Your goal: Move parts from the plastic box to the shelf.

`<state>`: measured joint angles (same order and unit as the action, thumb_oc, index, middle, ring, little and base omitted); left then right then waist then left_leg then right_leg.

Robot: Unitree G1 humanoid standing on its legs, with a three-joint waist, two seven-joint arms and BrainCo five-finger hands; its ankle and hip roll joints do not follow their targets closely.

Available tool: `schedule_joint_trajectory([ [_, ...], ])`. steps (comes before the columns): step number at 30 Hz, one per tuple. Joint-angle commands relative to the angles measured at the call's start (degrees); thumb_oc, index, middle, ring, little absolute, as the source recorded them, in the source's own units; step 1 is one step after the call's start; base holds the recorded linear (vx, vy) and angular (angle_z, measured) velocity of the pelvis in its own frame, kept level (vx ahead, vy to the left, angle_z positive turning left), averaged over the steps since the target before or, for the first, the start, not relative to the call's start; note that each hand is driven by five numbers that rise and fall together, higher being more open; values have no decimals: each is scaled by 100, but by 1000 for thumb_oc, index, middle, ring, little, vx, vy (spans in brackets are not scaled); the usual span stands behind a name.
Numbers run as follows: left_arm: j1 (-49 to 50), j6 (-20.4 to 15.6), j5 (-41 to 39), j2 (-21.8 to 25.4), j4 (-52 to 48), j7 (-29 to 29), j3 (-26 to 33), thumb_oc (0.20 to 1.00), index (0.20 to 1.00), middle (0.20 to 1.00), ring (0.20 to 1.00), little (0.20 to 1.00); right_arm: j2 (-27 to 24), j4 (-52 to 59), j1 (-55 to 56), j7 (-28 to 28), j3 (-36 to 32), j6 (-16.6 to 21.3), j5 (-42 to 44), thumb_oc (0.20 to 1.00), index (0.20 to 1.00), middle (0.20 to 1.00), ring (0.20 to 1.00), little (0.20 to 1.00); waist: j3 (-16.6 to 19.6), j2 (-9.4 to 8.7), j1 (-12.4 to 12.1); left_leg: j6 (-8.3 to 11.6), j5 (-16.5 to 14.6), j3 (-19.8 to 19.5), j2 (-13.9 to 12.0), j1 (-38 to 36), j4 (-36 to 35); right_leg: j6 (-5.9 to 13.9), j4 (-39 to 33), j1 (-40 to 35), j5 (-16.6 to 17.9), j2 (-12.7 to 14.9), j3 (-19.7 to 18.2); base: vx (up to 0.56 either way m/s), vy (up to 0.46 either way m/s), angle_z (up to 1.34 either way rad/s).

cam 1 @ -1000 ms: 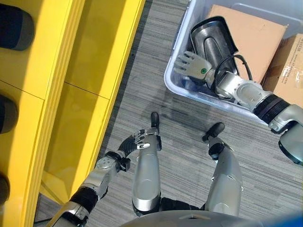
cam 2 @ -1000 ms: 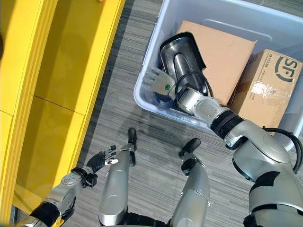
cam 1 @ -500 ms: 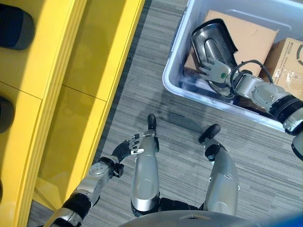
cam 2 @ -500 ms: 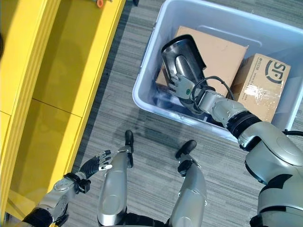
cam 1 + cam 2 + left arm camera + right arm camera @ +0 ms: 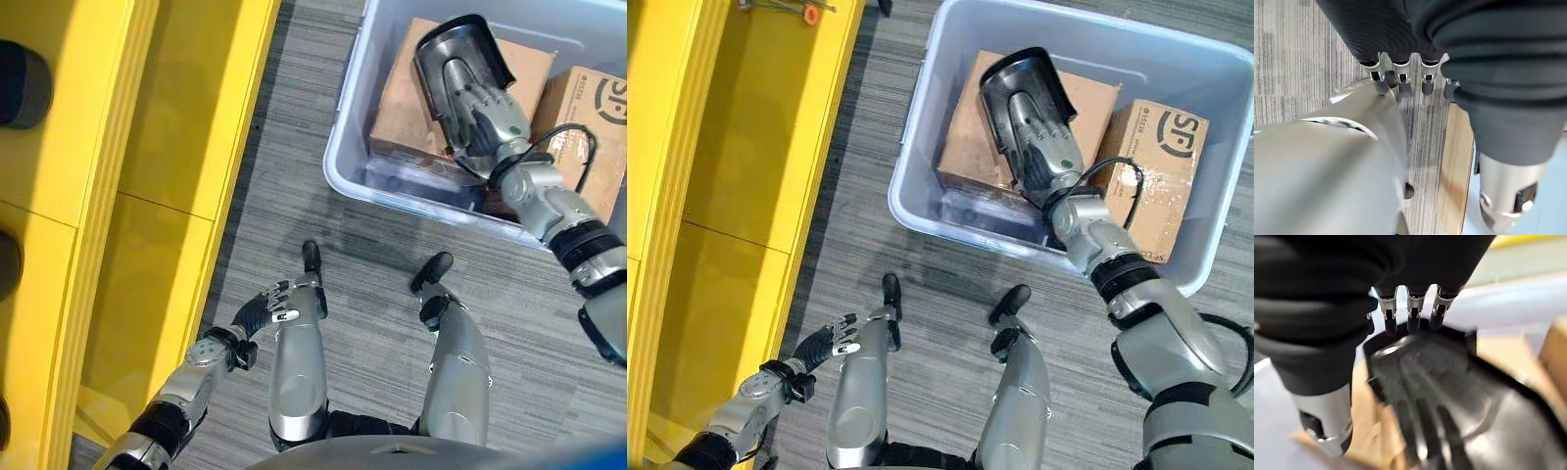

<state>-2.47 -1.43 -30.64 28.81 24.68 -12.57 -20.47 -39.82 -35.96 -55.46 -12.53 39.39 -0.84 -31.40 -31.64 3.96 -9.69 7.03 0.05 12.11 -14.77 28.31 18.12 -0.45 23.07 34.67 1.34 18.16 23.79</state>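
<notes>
1. Hanging low beside the shelf (image 5: 167, 147), the left hand (image 5: 263, 308) is idle — fingers relaxed, holding nothing.
2. The right hand (image 5: 1046, 149) hovers, fingers straight, over the glossy black part (image 5: 1014, 80) in the plastic box (image 5: 921, 127) — it looks stiff, light, slippery; better take its rim.

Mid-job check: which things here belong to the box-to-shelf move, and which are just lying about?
Job:
- translucent plastic box
- glossy black curved part, right hand held open above it
- two brown cardboard cartons in the box
- yellow shelf

Lying about:
- small orange-tipped item on the shelf
- left hand, idle
</notes>
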Motion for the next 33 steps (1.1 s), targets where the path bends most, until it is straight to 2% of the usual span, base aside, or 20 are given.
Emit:
schedule_joint_trajectory([
  [1, 176, -10, 41, -33, -198, -31, -266, 1000, 1000, 1000, 1000, 1000, -282, 139, -330, 210, 380, 237, -1025, 1000, 1000, 1000, 1000, 1000, 184, 118, -190, -29, -3, -46, -98, 316, 222, 633, 553, -88, -594, 174, -226, 6, 19, 4],
  [4, 146, -78, 66, -51, -36, -68, -291, 1000, 1000, 1000, 1000, 1000, -311, 123, -457, 18, 681, 135, -1070, 1000, 1000, 1000, 1000, 1000, 184, 127, -216, -27, 13, -41, -102, 293, 204, 630, 588, -102, -607, 189, -203, 5, 11, 6],
  [7, 140, -112, 97, -60, 51, -148, -312, 1000, 1000, 1000, 1000, 1000, -293, 63, -455, -430, 669, -183, -510, 1000, 1000, 1000, 1000, 1000, 184, 114, -232, -39, 19, -33, -91, 254, 173, 623, 564, -149, -603, 176, -184, 1, -1, 1],
  [8, 143, -57, 149, -59, 8, -133, -344, 1000, 1000, 1000, 1000, 1000, -213, 35, -394, -645, 410, -327, 8, 1000, 1000, 1000, 1000, 1000, 184, 103, -229, -45, 15, -28, -81, 237, 172, 626, 555, -167, -585, 171, -171, 0, 0, 0],
  [10, 122, -23, 156, -74, -13, -114, -363, 1000, 1000, 1000, 1000, 1000, -138, 17, -389, -730, 313, -389, 244, 1000, 1000, 1000, 1000, 1000, 184, 108, -230, -50, 7, -26, -77, 236, 174, 624, 554, -162, -583, 170, -172, 7, -9, 2],
  [11, 47, 60, 164, -107, -61, -28, -426, 1000, 1000, 1000, 1000, 1000, 104, -5, -396, -735, 47, -686, 484, 1000, 1000, 1000, 1000, 1000, 184, 120, -228, -60, -10, -20, -63, 229, 179, 629, 538, -168, -572, 180, -170, 0, 0, 0],
  [16, -61, 214, 165, -176, -141, 91, -510, 1000, 1000, 1000, 1000, 1000, 478, -307, -555, -907, -234, -1350, 904, 1000, 1000, 1000, 1000, 1000, 184, 181, -258, -69, -22, -33, -32, 245, 204, 612, 570, -138, -577, 196, -195, 0, 0, 0],
  [18, -132, 287, 168, -232, -154, 153, -545, 1000, 1000, 1000, 1000, 1000, 691, -568, -675, -1298, -397, -1639, 1128, 1000, 1000, 1000, 1000, 1000, 184, 228, -284, -76, -20, -39, -13, 261, 202, 602, 587, -109, -577, 208, -199, 1, 34, 4],
  [19, -170, 328, 180, -297, -147, 195, -577, 1000, 1000, 1000, 1000, 1000, 808, -738, -741, -1785, -480, -1796, 1150, 1000, 1000, 1000, 1000, 1000, 184, 264, -301, -84, -19, -37, -8, 267, 193, 598, 596, -91, -575, 216, -204, 3, 55, 4],
  [21, -218, 333, 169, -366, -137, 271, -660, 1000, 1000, 1000, 1000, 1000, 911, -950, -861, -2596, -645, -1550, 1187, 1000, 1000, 1000, 1000, 1000, 184, 314, -313, -83, -15, -53, 3, 285, 173, 601, 599, -67, -586, 223, -205, 4, 74, 7],
  [22, -243, 379, 22, -372, -188, 388, -751, 1000, 1000, 1000, 1000, 1000, 957, -890, -927, -3036, -851, -1051, 840, 1000, 1000, 1000, 1000, 1000, 184, 361, -306, -84, -12, -66, 23, 296, 158, 618, 611, -47, -595, 235, -209, 3, 80, 9],
  [23, -267, 432, -35, -365, -226, 443, -781, 1000, 1000, 1000, 1000, 1000, 964, -758, -910, -2981, -944, -1046, 770, 1000, 1000, 1000, 1000, 1000, 184, 375, -293, -83, -17, -77, 39, 301, 156, 634, 617, -35, -595, 242, -213, 4, 80, 4],
  [27, -373, 550, 23, -433, -221, 431, -827, 1000, 1000, 1000, 1000, 1000, 987, -614, -773, -2445, -937, -1415, 1029, 1000, 1000, 1000, 1000, 1000, 184, 415, -274, -90, -24, -76, 86, 305, 121, 646, 582, -17, -584, 263, -222, 1, 11, 0],
  [30, -422, 493, 2, -460, -136, 351, -815, 1000, 1000, 1000, 1000, 1000, 1078, -818, -783, -1847, -756, -1824, 919, 1000, 1000, 1000, 1000, 1000, 184, 439, -288, -91, -29, -43, 81, 342, 140, 630, 570, 20, -570, 307, -201, 0, 0, 0],
  [33, -459, 472, 24, -478, -79, 300, -823, 1000, 1000, 1000, 1000, 1000, 1107, -1060, -830, -1749, -588, -2018, 793, 1000, 1000, 1000, 1000, 1000, 184, 467, -319, -94, -28, -39, 70, 394, 172, 611, 589, 53, -565, 338, -182, 0, 0, 0],
])
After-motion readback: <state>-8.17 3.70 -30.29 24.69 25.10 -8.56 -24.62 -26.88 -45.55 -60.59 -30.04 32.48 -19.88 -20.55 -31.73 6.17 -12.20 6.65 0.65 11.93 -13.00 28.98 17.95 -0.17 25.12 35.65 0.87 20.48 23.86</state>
